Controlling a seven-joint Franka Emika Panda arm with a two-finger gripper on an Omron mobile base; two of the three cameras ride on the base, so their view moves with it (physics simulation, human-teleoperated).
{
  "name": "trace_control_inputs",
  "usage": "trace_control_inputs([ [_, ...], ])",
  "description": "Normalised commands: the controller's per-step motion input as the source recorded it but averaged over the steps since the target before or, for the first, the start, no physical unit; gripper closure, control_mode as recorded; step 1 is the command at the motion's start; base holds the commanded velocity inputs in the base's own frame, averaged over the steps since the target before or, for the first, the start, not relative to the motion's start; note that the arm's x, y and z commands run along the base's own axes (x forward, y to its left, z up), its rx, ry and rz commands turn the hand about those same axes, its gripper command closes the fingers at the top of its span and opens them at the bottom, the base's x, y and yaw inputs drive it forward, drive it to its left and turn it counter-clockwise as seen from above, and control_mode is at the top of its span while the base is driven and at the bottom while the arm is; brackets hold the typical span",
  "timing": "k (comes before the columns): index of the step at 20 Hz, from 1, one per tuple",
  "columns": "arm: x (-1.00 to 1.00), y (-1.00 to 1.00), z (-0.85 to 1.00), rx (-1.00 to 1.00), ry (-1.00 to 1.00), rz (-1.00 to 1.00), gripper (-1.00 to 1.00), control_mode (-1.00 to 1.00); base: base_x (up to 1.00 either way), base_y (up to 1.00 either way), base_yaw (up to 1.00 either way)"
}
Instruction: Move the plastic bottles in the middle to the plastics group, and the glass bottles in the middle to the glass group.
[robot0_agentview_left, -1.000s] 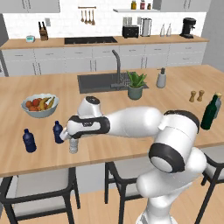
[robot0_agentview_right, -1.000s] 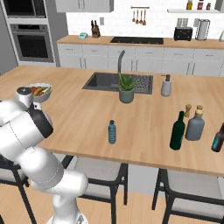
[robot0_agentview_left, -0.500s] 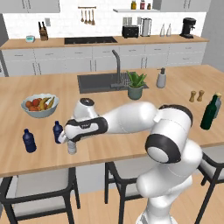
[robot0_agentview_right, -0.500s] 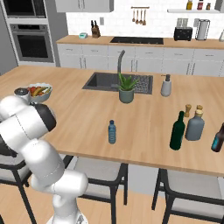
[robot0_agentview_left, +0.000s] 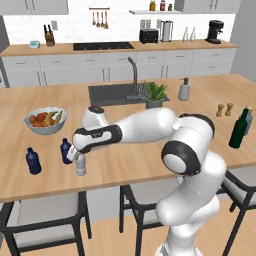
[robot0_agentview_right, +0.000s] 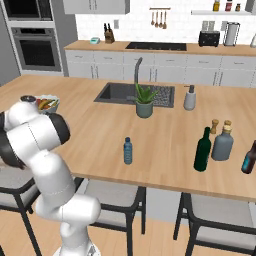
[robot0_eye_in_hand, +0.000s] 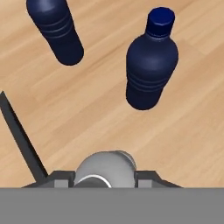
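Left base view. The arm reaches low across the wooden island surface (robot0_agentview_left: 150, 165) toward its left end. The hand (robot0_agentview_left: 79, 156) sits over a small clear, whitish plastic water bottle (robot0_agentview_left: 80, 166), which stands upright with its base apparently on the wood near the front edge. Two small dark navy-blue plastic bottles stand close by: one (robot0_agentview_left: 65, 151) just beside the hand, partly hidden by it, the other (robot0_agentview_left: 33, 161) further left. A white bowl of fruit (robot0_agentview_left: 44, 121) lies behind them. At the far right end stands the tall dark green glass wine-style bottle (robot0_agentview_left: 238, 129).

Right base view. A small translucent teal-blue plastic water bottle (robot0_agentview_right: 128, 151) stands upright near the middle of the front edge, well apart from the navy pair. At the right end the green bottle (robot0_agentview_right: 202, 150) stands just beside the grey-blue broad-shouldered glass bottle (robot0_agentview_right: 222, 143). The arm's white body blocks the hand here.

Hand view. The camera looks down the clear bottle's long axis; its rounded top (robot0_eye_in_hand: 105, 169) sits between the two dark finger tips, which are clamped on it. The nearer navy bottle (robot0_eye_in_hand: 152, 64) lies just ahead and slightly to one side; the second (robot0_eye_in_hand: 56, 30) lies beyond.

Assessment. The clear bottle appears to be at its placement point within the plastics group. The governing relation is the narrow gap between the held bottle and the nearer navy bottle: the release and retreat should run along the bottle's vertical axis, so that neither bottle is tipped. The teal bottle is not yet sorted.
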Motion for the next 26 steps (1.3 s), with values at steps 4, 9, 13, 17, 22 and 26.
trace_control_inputs([
  [4,0.0,-0.06,-0.38,-0.09,0.0,0.08,-1.0,-1.0,0.0,0.0,0.0],
  [9,-0.02,-0.04,-0.17,-0.05,-0.01,0.04,-1.0,-1.0,0.0,0.0,0.0],
  [13,-0.03,-0.08,0.02,0.0,-0.03,0.03,-1.0,-1.0,0.0,0.0,0.0],
  [17,-0.07,-0.06,0.2,0.02,-0.01,0.0,-1.0,-1.0,0.0,0.0,0.0],
  [22,-0.11,-0.2,0.55,0.03,-0.06,-0.06,-1.0,-1.0,0.0,0.0,0.0],
  [26,-0.2,-0.5,0.51,0.0,0.0,-0.23,-1.0,-1.0,0.0,0.0,0.0],
])
